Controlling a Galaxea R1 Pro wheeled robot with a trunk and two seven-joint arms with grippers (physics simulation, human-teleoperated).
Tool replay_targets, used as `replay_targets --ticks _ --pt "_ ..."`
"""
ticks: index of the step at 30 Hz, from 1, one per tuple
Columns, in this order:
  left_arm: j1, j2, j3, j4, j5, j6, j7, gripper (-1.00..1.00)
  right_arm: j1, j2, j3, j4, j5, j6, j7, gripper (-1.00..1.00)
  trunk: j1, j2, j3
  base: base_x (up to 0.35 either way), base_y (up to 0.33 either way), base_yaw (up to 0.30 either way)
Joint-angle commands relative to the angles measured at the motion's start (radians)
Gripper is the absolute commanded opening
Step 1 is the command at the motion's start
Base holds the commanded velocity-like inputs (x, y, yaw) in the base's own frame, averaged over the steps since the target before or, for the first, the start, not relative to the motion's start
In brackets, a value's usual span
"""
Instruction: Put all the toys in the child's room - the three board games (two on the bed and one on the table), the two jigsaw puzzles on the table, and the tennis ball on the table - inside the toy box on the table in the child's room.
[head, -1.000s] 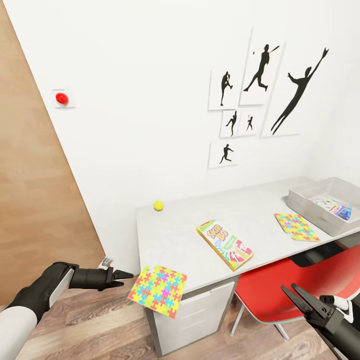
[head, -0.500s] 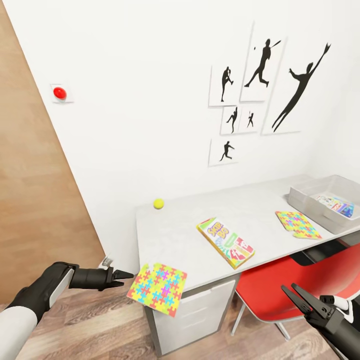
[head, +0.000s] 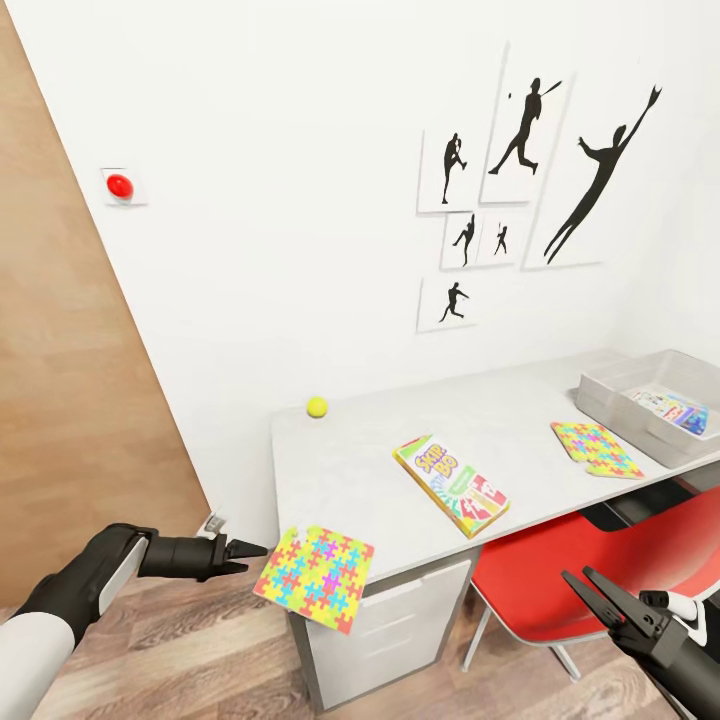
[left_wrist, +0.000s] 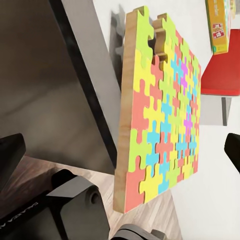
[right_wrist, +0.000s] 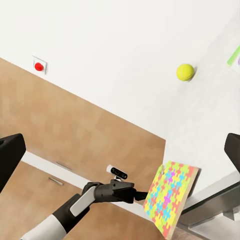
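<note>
A red chair (head: 590, 575) stood pushed under the front edge of the tabletop, its seat partly hidden below it. A red round knob (head: 119, 185) on a small white plate was fixed to the white wall (head: 300, 200), near the brown wooden door (head: 60, 380). Six black sports-silhouette posters (head: 520, 190) hung clustered on the same wall. The floor (head: 200, 650) was of wood planks.

I see the grey desk (head: 350, 470) with a tennis ball (head: 317, 406) near its back corner, the SKIP-BO box (head: 451, 484) mid-desk, one jigsaw puzzle (head: 316, 577) overhanging its front corner and another (head: 596, 450) just beside the toy box (head: 610, 397), which holds what may be a game box (head: 673, 410).
</note>
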Motion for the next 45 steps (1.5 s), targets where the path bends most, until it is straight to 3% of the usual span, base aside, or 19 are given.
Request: replay_targets --ticks 1,45 --pt "-0.001 0.001 -0.004 0.000 0.005 0.005 -0.001 1.00 0.000 -0.001 0.000 -0.001 -0.005 0.006 -0.001 1.00 0.000 -0.001 -0.001 0.000 0.000 0.000" --pt "-0.001 0.001 -0.004 0.000 0.005 0.004 -0.001 1.00 0.000 0.000 0.000 -0.001 -0.004 0.006 -0.001 1.00 0.000 -0.001 -0.001 -0.030 -0.023 0.000"
